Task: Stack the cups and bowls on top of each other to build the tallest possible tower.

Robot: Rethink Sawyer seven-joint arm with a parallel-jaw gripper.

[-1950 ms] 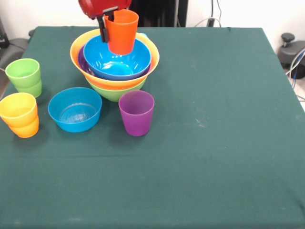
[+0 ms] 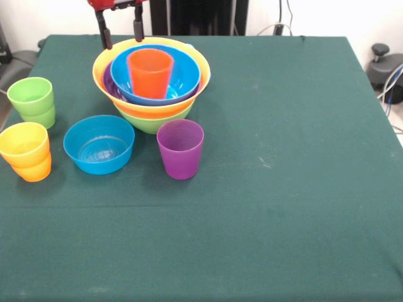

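Note:
The tower stands at the far left: a lime green bowl (image 2: 151, 121) at the base, then the big yellow bowl (image 2: 200, 70), a purple bowl (image 2: 109, 87) and a big blue bowl (image 2: 184, 80). An orange cup (image 2: 151, 73) stands upright inside the blue bowl. My gripper (image 2: 121, 30) is open and empty, just above and behind the tower's far left rim. A purple cup (image 2: 180, 149) and a smaller blue bowl (image 2: 99, 144) stand in front of the tower. A green cup (image 2: 31, 101) and a yellow cup stand at the left edge. A bit of something light blue, likely a cup, shows behind the tower's far right rim.
The green table (image 2: 277, 189) stretches to the right and the front. Black equipment with cables (image 2: 385, 66) sits beyond the right edge. The robot's dark pedestal (image 2: 201, 16) is behind the table's far edge.
The gripper has let go of the orange cup, which now sits in the blue bowl. The gripper has opened and moved up and to the left.

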